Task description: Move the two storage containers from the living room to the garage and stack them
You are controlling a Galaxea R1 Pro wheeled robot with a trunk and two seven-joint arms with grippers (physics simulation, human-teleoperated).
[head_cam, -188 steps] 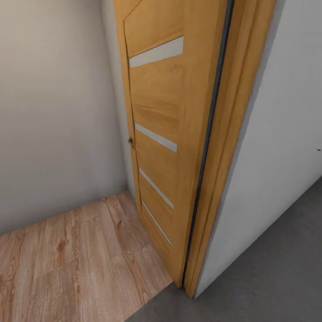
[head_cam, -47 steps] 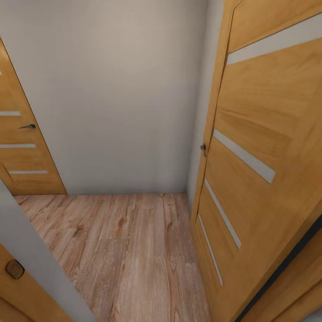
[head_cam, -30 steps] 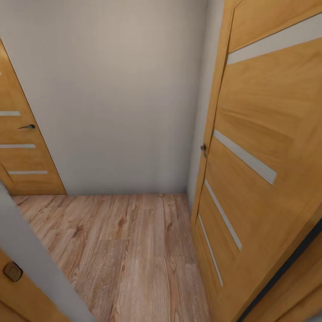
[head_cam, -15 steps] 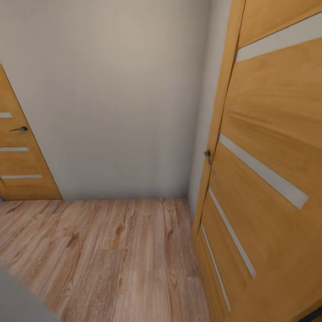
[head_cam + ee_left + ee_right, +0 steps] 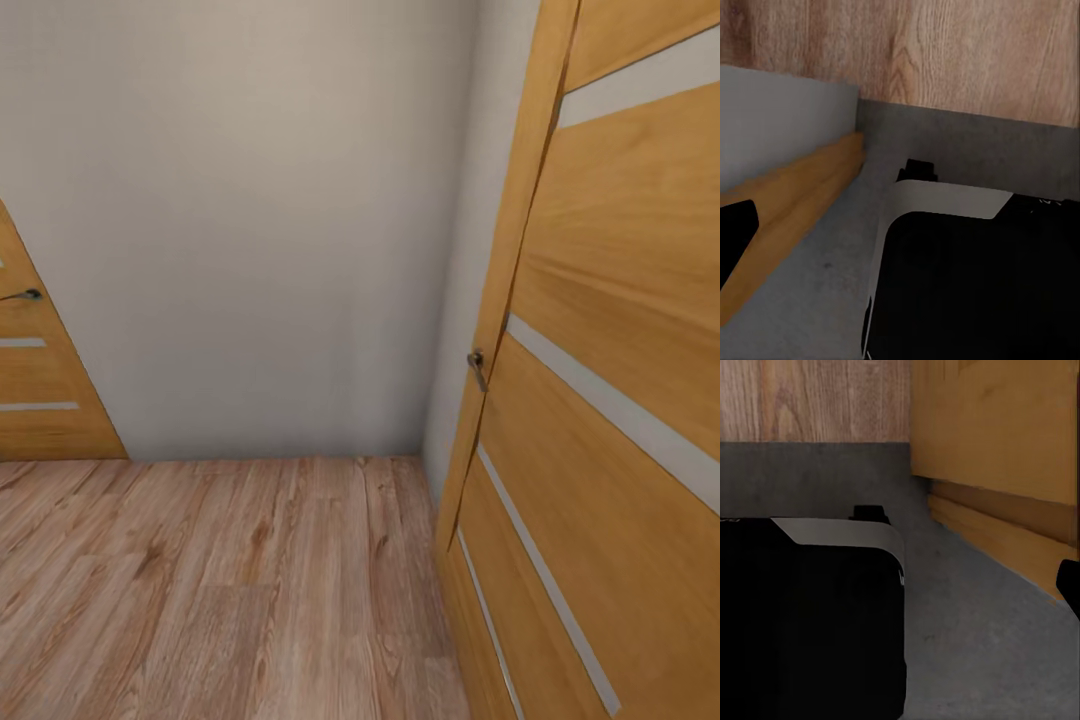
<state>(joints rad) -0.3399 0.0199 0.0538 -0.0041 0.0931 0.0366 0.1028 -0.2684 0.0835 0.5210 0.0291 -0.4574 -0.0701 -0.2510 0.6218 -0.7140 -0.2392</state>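
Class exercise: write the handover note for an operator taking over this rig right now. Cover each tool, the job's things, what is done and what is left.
Tools: in both wrist views dark finger tips show at the frame edge with nothing in their grip, so both grippers look empty.
Position: the base stands on the grey concrete floor, right at its seam with the wood plank floor. The head faces a plain wall, with an open wooden door at the right and a second door at the left.
Job's things: no container in sight here.
Done: nothing can be confirmed.
Left: find both containers, bring them to the concrete floor, stack them.
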